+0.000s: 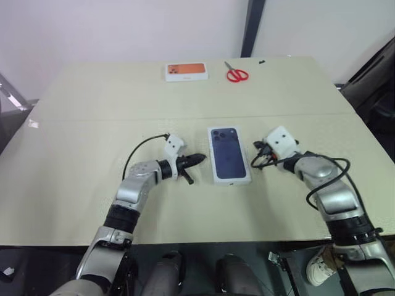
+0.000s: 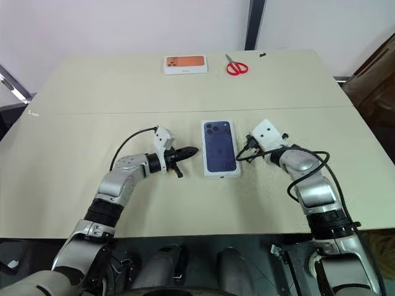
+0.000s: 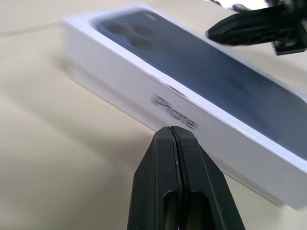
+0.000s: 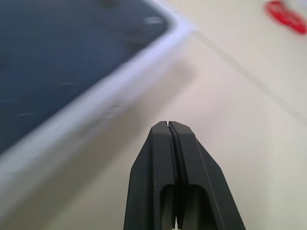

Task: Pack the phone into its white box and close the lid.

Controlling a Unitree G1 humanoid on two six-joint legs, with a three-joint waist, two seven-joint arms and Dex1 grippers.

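The lid [image 1: 229, 154], white with a dark blue phone picture on top, lies flat at the middle of the table and covers the white box beneath it. The phone itself is hidden. My left gripper [image 1: 200, 158] is shut and holds nothing; its tip points at the lid's left side, a short gap away. In the left wrist view the lid's long white side wall [image 3: 158, 103] runs just beyond the closed fingertips [image 3: 171, 129]. My right gripper [image 1: 259, 154] is shut and holds nothing, close to the lid's right edge [image 4: 96, 100].
A white box with an orange phone picture [image 1: 186, 71] and red scissors [image 1: 236, 75] lie at the table's far edge. A seam crosses the beige table [image 1: 92, 117]. Bare tabletop lies on both sides of the lid and toward the near edge.
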